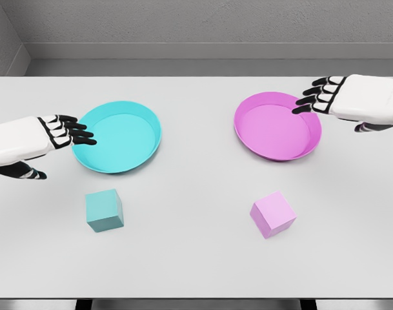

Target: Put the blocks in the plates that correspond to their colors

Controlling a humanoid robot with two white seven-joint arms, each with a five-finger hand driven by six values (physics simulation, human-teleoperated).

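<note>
A cyan block rests on the white table in front of the cyan plate. A pink block lies in front of the pink plate. My left hand hovers at the cyan plate's left rim, fingers stretched out and holding nothing. My right hand hangs over the pink plate's far right rim, fingers extended and empty. Both blocks sit well below the hands, nearer the table's front edge.
The white table spans the view, with its front edge near the bottom and its back edge against a grey wall.
</note>
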